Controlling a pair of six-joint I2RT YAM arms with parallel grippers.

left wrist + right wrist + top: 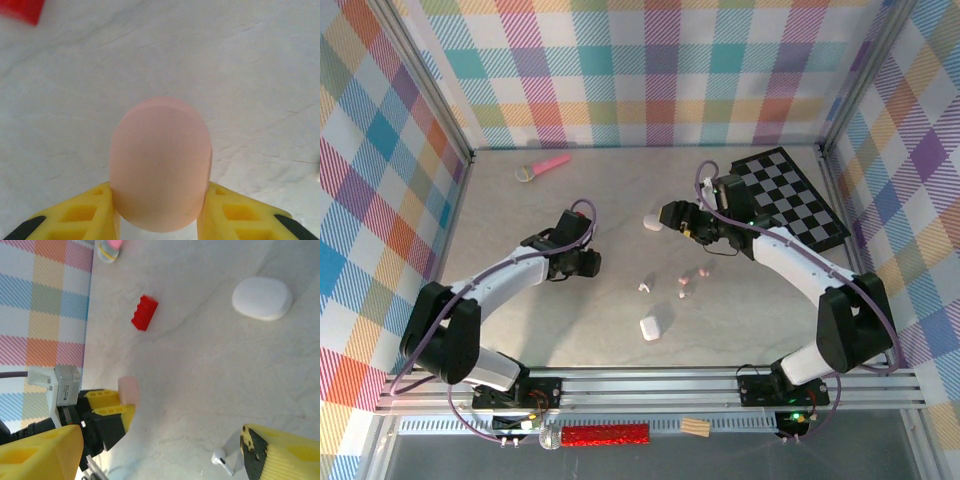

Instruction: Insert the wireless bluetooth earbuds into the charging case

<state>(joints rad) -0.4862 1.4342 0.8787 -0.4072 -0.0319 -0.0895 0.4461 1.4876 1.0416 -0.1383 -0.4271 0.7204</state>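
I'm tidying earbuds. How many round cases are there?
3: a pink case in the left jaws, a white case by the right jaws, a second white case nearer the arms' bases. Others may be hidden.

Top cam overhead; wrist cams low, close, both catching pink case (160, 165).

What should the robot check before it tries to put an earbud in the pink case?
1. Grip of the left hand on the pink pebble-shaped plastic case: ok, yellow fingers press both sides.
2. Pink case open for an earbud: not ok, it looks shut.
3. Jaws of the right hand apart: ok, wide open.
4. A tiny white stemmed earbud within reach: ok, it lies beside one finger, not gripped.
5. Other small loose earbuds out in the open on the grey table: ok.
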